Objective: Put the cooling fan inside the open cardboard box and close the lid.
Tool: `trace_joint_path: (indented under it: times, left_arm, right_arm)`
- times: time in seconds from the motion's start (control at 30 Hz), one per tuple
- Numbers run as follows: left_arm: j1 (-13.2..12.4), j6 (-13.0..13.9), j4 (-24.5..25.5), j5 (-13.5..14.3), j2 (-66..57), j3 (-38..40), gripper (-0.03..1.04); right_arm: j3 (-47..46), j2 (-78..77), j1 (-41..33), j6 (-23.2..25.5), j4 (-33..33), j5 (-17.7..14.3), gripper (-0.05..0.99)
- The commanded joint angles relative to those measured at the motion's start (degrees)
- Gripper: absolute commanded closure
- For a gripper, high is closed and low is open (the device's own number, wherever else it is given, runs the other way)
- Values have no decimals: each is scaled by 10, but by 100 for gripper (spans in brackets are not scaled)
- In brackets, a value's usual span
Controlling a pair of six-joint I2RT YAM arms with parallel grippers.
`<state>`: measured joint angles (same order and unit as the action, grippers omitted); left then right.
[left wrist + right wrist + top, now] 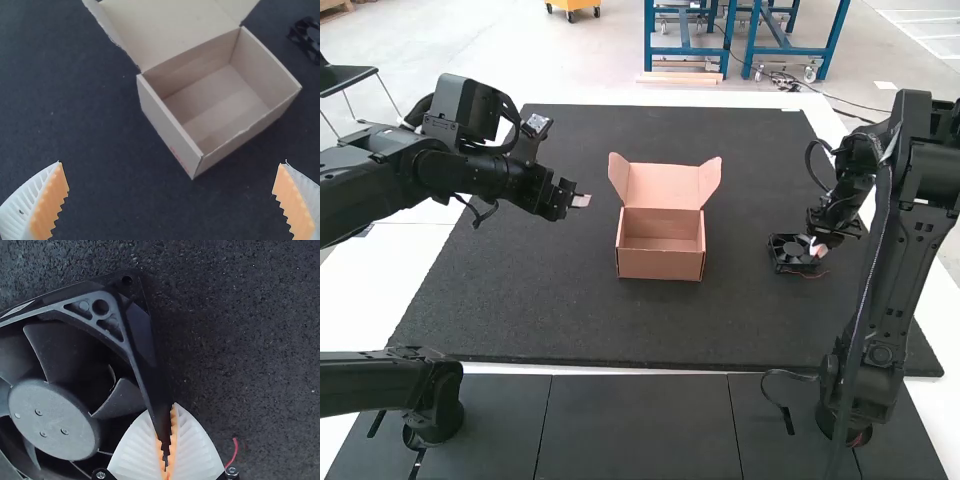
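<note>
The open cardboard box [660,232] stands mid-mat, its lid flap upright at the back and its inside bare [220,107]. The black cooling fan [796,252] lies on the mat to the box's right, its corner also at the edge of the left wrist view [306,33]. My right gripper [819,243] is down on the fan, its white ribbed fingers shut on the fan's frame edge [150,385]. My left gripper [570,202] hangs open left of the box with nothing between its orange pads [49,204].
A black mat [520,290] covers the white table. A thin red wire [231,454] runs from the fan on the mat. Bare mat lies in front of the box and between box and fan.
</note>
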<state>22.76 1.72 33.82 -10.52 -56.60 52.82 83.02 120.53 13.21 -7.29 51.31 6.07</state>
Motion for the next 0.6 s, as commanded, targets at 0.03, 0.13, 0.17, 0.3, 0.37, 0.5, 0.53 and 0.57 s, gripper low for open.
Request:
trace_joint_path:
  times: [0.03,0.13,0.17,0.3,0.37,0.5,0.53,0.57]
  left_arm:
    - [-6,1,-2,-6,11,-3,4]
    - [-5,2,0,-6,11,-6,4]
    - [-5,3,1,-6,11,-6,4]
    - [-5,7,3,-5,11,-10,4]
    - [-6,7,3,-3,11,-11,4]
    - [-6,6,-3,2,11,-20,4]
    - [-5,6,-6,2,11,-22,4]
    - [-6,6,-8,5,11,-24,4]
  right_arm:
    - [-18,-66,2,54,-7,39,95]
    - [-46,-115,-1,70,-4,46,95]
    - [-56,-132,-2,72,-1,52,95]
    - [-95,-201,-2,81,12,64,95]
    - [-109,-237,-3,83,15,69,95]
    - [-138,-301,-7,83,35,85,95]
    - [-143,-317,-10,83,41,87,95]
    - [-149,-333,-15,84,46,89,95]
